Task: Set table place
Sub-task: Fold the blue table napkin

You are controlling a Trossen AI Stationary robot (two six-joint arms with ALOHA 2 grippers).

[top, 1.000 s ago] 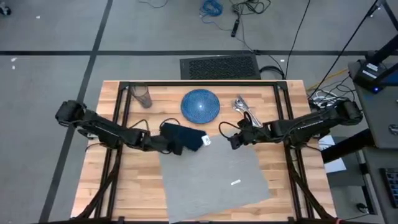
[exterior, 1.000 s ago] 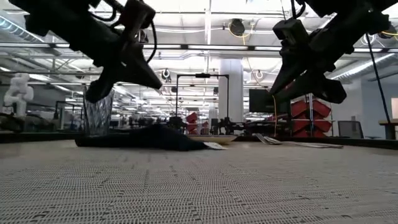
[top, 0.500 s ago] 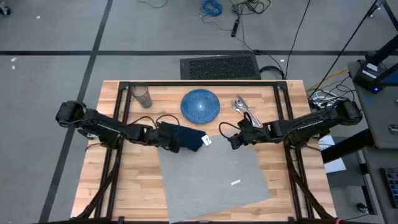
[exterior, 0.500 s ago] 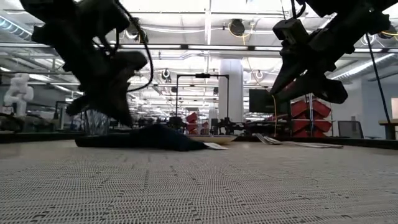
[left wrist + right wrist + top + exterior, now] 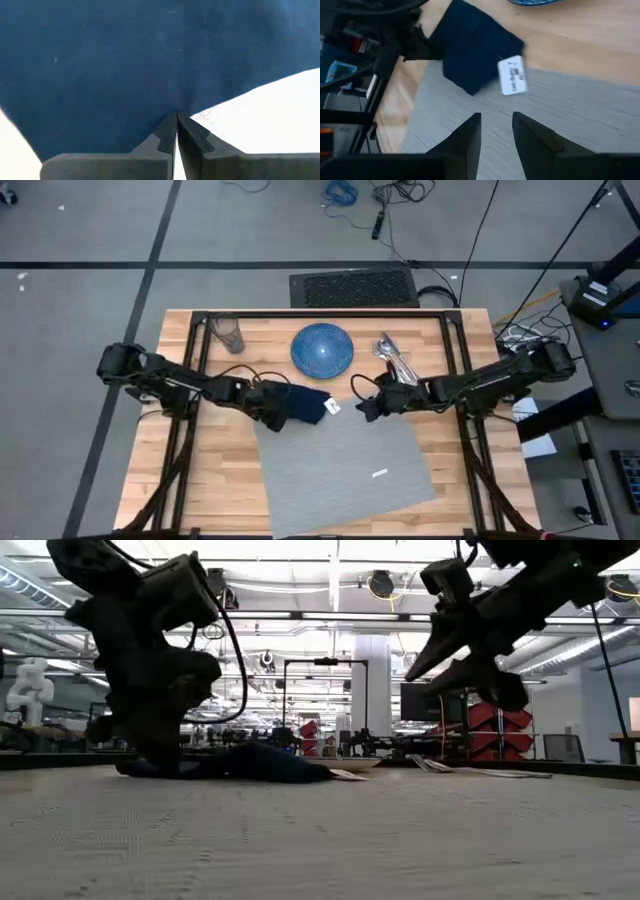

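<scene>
The left end effector pressed down on the navy napkin at the grey placemat's far-left corner, fingers together on its cloth — the right end effector hovered nearby, fingers apart.

Navy napkin lies crumpled at the grey placemat's far left corner, blue plate beyond.

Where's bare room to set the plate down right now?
The placemat is bare through its middle and near half, save a small white tag. Its far edge is crowded: napkin under the left pincer, right pincer opposite.
</scene>
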